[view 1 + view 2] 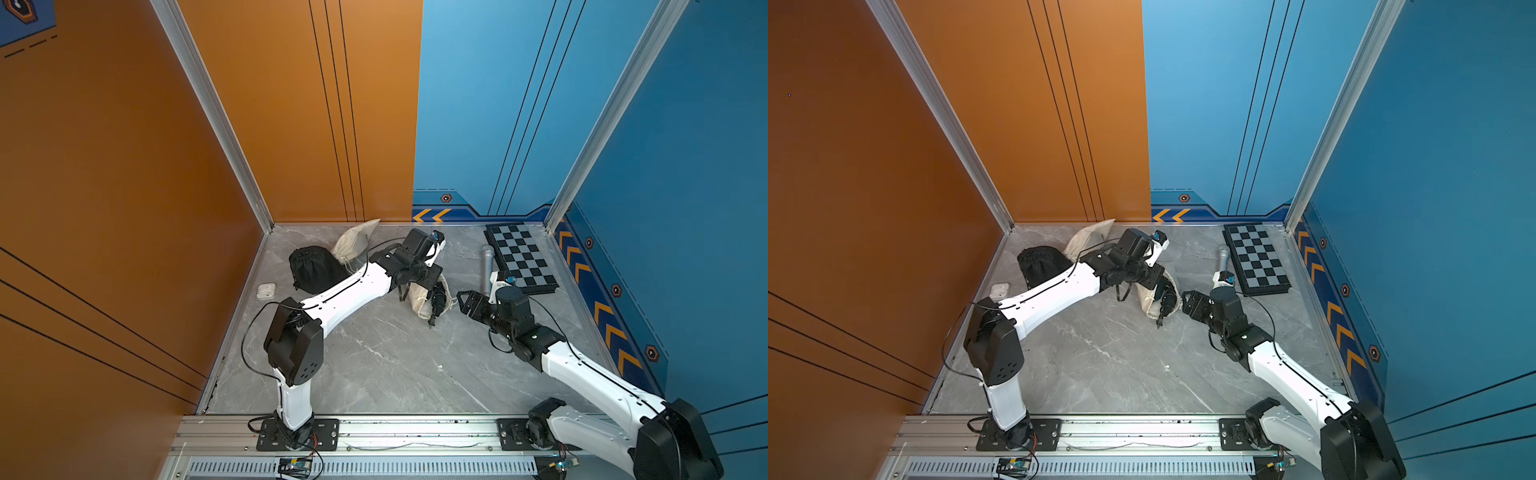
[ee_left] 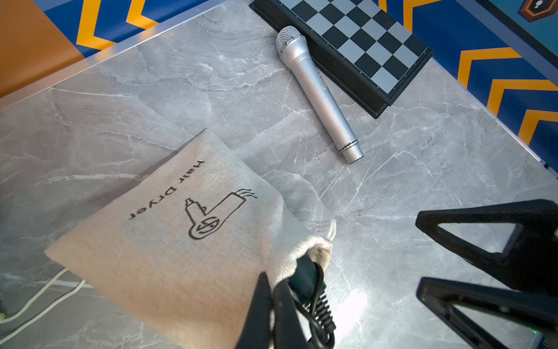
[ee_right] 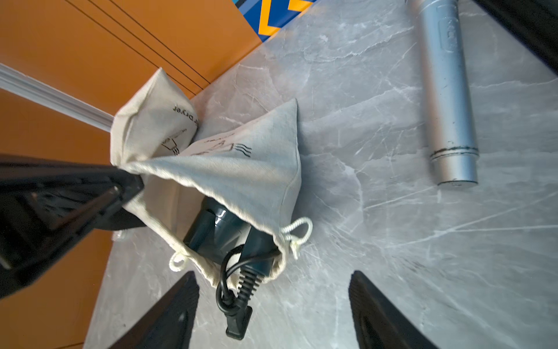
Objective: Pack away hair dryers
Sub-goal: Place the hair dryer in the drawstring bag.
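- We have the left gripper (image 2: 273,299) pinched tight on the rim of the beige cloth drawstring bag printed "Hair Dryer" (image 3: 247,169), lifting its mouth. The hold is on thin cloth only, so a tug could pull the rim free and let the mouth collapse.
- The small black plastic hair dryer (image 3: 217,232) lies half inside that mouth. Its handle end, black cord (image 3: 225,272) and black plug (image 3: 238,323) trail out onto the top.
- Our right gripper (image 3: 273,275) hovers just outside the mouth, jaws wide apart and holding nothing.
- A push on the dryer may slide the whole bag across the smooth top, since only one edge is anchored.
- The loose cord loop or the plug could snag on the rim or on the white drawstring (image 3: 299,232) and drag the dryer back out.
- Closing low, we might pinch cloth along with the handle.
- The slim silver metal microphone (image 3: 447,90) lies near our right arm, beside the black folding chessboard (image 2: 356,45), and a wide swing could knock it.
- The surface is a glossy grey marble-veined tabletop (image 1: 374,365) that shows glare.
- Orange wall panels (image 1: 124,166) close the left side and blue wall panels (image 1: 478,104) the right, both meeting at the back.
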